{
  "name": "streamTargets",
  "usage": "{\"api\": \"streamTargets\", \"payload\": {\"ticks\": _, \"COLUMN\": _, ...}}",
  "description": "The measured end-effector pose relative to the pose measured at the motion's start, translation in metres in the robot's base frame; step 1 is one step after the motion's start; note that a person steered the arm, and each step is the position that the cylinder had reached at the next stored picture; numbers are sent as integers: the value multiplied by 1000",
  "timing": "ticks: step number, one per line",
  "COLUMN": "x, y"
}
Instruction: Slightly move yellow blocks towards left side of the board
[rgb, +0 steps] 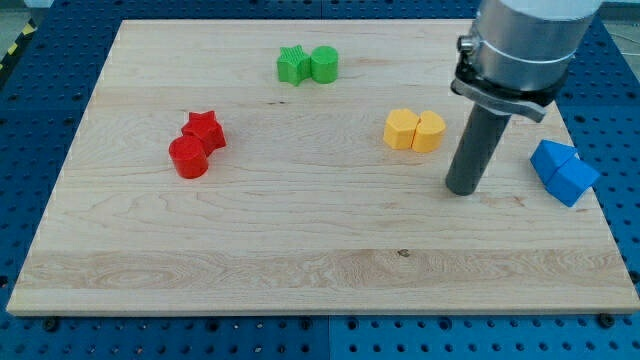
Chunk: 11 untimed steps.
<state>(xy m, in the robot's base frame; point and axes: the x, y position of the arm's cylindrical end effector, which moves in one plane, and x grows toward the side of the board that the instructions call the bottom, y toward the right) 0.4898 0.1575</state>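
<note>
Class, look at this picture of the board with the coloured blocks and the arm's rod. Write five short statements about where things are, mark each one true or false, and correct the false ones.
1. The two yellow blocks touch each other. True.
2. My tip is pressed against the yellow blocks. False: it stands apart from them, toward the view's right and a little lower.
3. The blue blocks lie near the board's right edge. True.
4. The green star sits to the view's right of the green cylinder. False: the star is on the cylinder's left, touching it.
5. The red star and red cylinder lie in the board's left half. True.
</note>
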Motion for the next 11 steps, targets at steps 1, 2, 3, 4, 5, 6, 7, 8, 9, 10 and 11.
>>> {"api": "streamTargets", "payload": {"ticks": 1, "x": -10, "y": 9}}
{"api": "streamTargets", "payload": {"ticks": 2, "x": -30, "y": 9}}
{"api": "streamTargets", "payload": {"ticks": 3, "x": -54, "y": 9}}
{"api": "streamTargets", "payload": {"ticks": 4, "x": -62, "y": 4}}
{"api": "streamTargets", "payload": {"ticks": 5, "x": -62, "y": -26}}
{"api": "streamTargets", "payload": {"ticks": 6, "x": -64, "y": -30}}
{"api": "streamTargets", "payload": {"ticks": 7, "x": -62, "y": -29}}
{"api": "streamTargets", "payload": {"ticks": 8, "x": -50, "y": -32}}
{"api": "streamTargets", "payload": {"ticks": 9, "x": -56, "y": -33}}
{"api": "streamTargets", "payload": {"ticks": 10, "x": -58, "y": -47}}
{"api": "streamTargets", "payload": {"ticks": 11, "x": -59, "y": -51}}
